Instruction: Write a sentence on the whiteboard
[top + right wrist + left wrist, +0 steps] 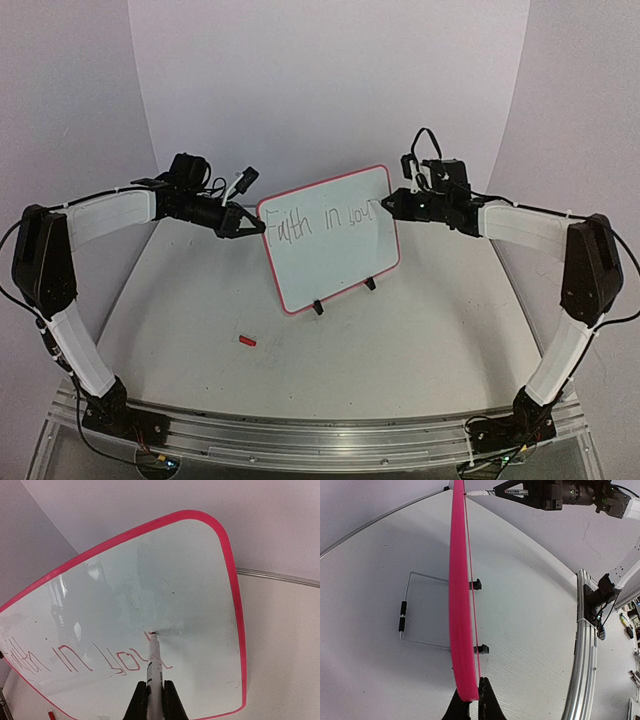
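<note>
The whiteboard [335, 262], white with a red-pink rim, stands tilted on two black clip feet at the table's middle. The sentence [325, 222] along its top reads roughly "Faith in you" in thin strokes. My left gripper [258, 228] is shut on the board's left edge. The left wrist view shows the rim [460, 605] edge-on, pinched between the fingertips [490, 700]. My right gripper [390, 205] is shut on a white marker [156, 667]. The marker's tip touches the whiteboard [165, 570] just past the last letters of the sentence [120, 660].
A small red marker cap [247, 341] lies on the table in front of the board's left side. A wire stand [406, 611] props the board from behind. An aluminium rail [320, 435] runs along the near edge between the arm bases.
</note>
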{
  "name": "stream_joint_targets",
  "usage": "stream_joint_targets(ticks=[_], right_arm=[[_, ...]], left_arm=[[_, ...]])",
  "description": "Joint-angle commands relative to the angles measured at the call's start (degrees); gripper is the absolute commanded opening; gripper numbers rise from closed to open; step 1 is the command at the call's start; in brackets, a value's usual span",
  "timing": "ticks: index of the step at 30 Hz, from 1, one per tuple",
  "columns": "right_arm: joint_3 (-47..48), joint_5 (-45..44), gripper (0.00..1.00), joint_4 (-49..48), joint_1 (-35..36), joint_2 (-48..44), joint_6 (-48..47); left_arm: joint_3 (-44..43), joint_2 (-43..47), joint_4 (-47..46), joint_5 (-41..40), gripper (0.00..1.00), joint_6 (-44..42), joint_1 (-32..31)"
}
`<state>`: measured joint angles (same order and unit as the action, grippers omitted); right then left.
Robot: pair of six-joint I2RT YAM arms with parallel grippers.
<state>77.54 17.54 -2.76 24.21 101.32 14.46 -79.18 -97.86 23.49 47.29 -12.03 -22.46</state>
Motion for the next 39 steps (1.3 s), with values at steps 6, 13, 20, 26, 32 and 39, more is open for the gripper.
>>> stream_joint_targets(ticks=[6, 13, 20, 26, 32, 39], right_arm=[[-1.6, -1.3, 0.00, -0.8, 0.3, 0.2, 1.2], [-3.1, -1.5, 0.00, -0.7, 0.3, -0.3, 1.7], [-2.0, -2.1, 0.00, -1.3, 0.3, -0.9, 2.2], [-0.8, -1.8, 0.00, -3.7, 0.3, -1.2, 3.8], [-0.5, -2.0, 0.00, -5.3, 0.3, -1.1, 4.8], [-0.7, -1.9, 0.00, -6.1, 0.3, -1.1, 5.1]], left_arm=[[-0.6, -0.8, 4.5, -0.9, 0.00, -2.7, -1.6], [-0.6, -0.8, 4.6, -0.8, 0.00, -2.6, -1.6], [-0.6, -0.8, 4.6, -0.8, 0.00, -2.6, -1.7], [-0.6, -0.8, 4.6, -0.8, 0.00, -2.6, -1.7], [-0.6, -0.8, 4.6, -0.8, 0.00, -2.6, -1.7], [-0.6, -0.8, 4.6, -0.7, 0.00, -2.6, -1.7]])
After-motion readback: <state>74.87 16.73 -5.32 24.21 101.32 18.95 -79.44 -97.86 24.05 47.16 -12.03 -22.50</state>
